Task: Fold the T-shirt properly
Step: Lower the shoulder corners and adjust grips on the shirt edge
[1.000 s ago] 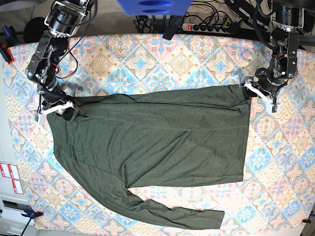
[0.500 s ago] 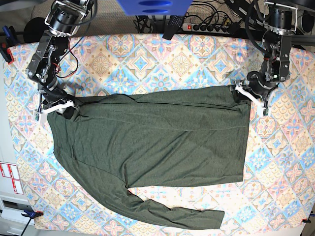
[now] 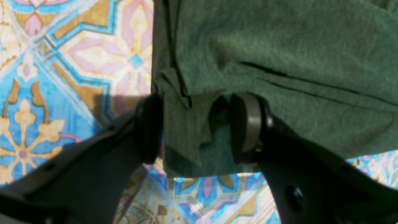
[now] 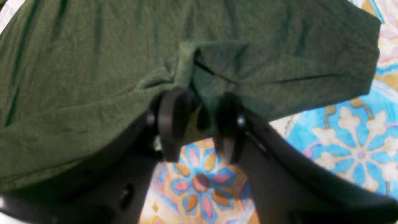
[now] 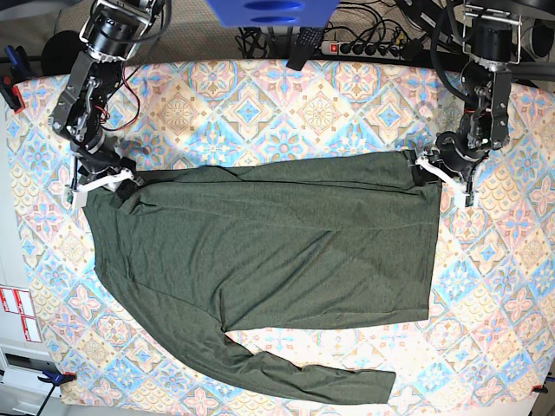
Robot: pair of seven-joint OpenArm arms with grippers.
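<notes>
Here, T-shirt edges under both part-open grippers.

From the base view we look straight down on the whole patterned table, both arms at its far edge. Each wrist view sits close behind its own pincer — left pincer, right pincer — facing past the fingertips onto the shirt and tablecloth. With the base view, each shares one top corner of the shirt.
</notes>
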